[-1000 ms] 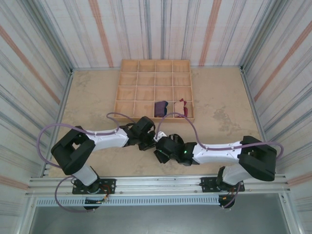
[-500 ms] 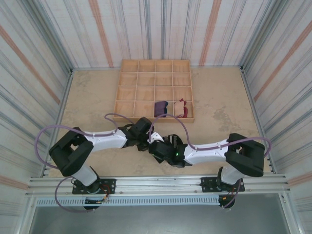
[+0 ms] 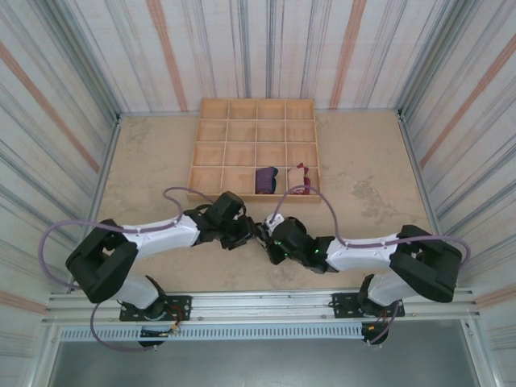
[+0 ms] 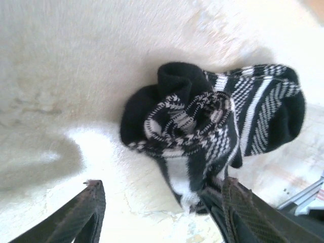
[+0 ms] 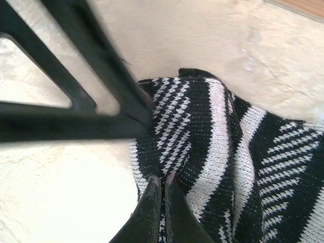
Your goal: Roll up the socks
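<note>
Pinching the sock (image 4: 212,126) on the desk (image 4: 76,76) with the shut-tight right tool (image 5: 163,183), flanking its end with the spread left tool (image 4: 161,195).

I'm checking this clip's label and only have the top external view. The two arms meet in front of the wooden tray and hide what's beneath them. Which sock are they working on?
Observer: The black-and-white striped sock. The left wrist view shows it bunched into a loose wad on the table.
Operator: Is the left tool gripping it?
Observer: No. The left tool is open, its fingers spread wide, and the wad lies just ahead of them.
Operator: And the right tool?
Observer: Shut. In the right wrist view the right tool has its tips pressed together at the sock's edge. I can't tell whether any fabric is caught between them.
</note>
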`<state>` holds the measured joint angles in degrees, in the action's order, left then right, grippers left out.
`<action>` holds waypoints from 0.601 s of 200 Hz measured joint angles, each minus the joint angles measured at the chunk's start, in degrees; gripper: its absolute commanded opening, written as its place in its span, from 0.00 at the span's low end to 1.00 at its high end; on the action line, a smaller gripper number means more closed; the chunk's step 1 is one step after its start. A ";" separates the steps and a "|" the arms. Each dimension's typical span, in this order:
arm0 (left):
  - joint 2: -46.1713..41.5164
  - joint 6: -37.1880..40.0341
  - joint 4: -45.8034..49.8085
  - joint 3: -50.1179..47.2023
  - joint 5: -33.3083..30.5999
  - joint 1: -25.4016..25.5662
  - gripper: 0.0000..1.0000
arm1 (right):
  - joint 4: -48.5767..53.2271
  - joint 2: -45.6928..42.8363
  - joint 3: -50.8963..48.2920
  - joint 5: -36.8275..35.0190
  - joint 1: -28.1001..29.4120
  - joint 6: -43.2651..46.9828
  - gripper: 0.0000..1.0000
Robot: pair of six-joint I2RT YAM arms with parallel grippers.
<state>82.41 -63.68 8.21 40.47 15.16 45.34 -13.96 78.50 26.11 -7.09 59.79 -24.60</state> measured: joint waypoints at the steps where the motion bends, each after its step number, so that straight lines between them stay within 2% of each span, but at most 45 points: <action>1: -0.11 0.04 0.02 0.00 0.02 -0.07 0.66 | -0.20 -0.24 -0.28 0.61 -0.39 -0.07 0.00; 35: -2.80 7.04 2.51 1.66 1.92 -5.33 0.67 | -5.22 -3.89 -5.95 15.19 -9.11 -3.10 0.00; 65: 1.07 17.77 5.53 9.05 5.40 -8.02 0.66 | -7.41 -3.13 -7.04 23.80 -12.00 -5.03 0.00; 95: 7.74 27.52 5.60 16.24 9.53 -7.78 0.63 | -9.38 -1.92 -7.61 27.93 -12.70 -6.56 0.00; 120: 13.40 33.46 5.97 18.69 12.39 -7.10 0.56 | -10.05 -1.25 -7.61 29.29 -12.68 -6.95 0.00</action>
<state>95.81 -30.22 14.17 59.16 27.55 38.24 -24.01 77.25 18.50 22.20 47.11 -31.55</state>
